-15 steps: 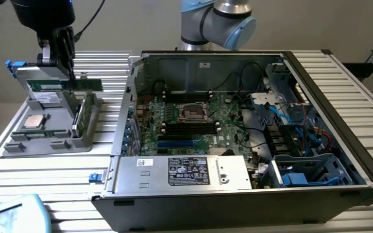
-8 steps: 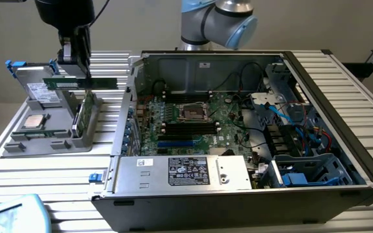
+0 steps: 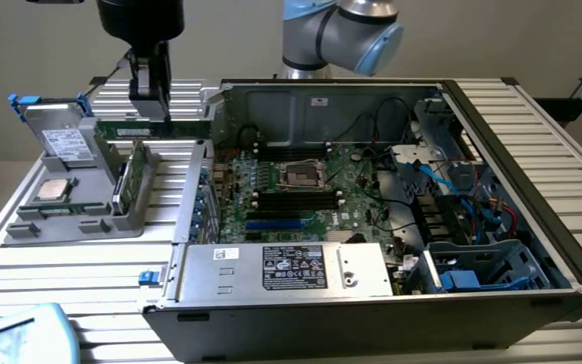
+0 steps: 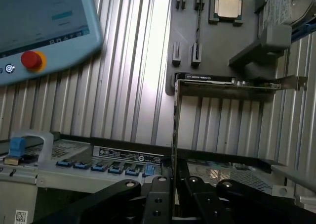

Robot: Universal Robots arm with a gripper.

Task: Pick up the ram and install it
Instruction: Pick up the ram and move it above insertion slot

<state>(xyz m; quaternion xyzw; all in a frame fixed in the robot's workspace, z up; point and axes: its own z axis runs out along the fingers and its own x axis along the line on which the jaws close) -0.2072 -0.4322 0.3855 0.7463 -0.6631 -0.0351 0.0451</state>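
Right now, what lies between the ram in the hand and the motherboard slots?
In the exterior view, the case's metal side wall stands between the ram and the slots. The ram's end reaches about to that wall.

Even, soft light is cast from above, glare is thrown on the table, and the case is shadowed inside.
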